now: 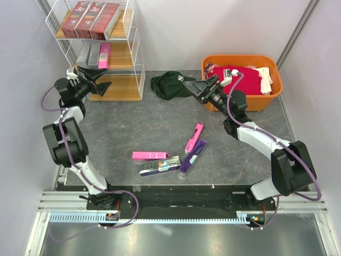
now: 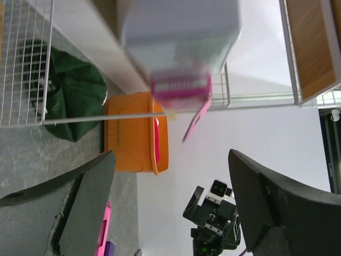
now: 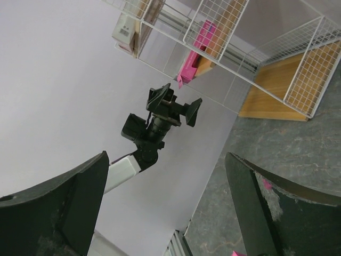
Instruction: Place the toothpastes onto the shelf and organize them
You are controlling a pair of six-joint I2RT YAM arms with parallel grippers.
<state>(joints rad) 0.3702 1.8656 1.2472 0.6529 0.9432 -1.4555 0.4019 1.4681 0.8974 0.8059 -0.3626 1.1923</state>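
The shelf stands at the back left. Three dark red toothpastes lie on its top board. Silver-grey ones and a hot pink one sit on the middle board. My left gripper hangs open and empty just in front of them. In the left wrist view the pink box end is blurred, under a grey box. On the table lie two pink boxes, a holographic one and a purple one. My right gripper is raised and open, holding nothing.
An orange tub with red and white cloth stands at the back right, right behind my right gripper. A dark green cap lies between the tub and the shelf. Grey walls close both sides.
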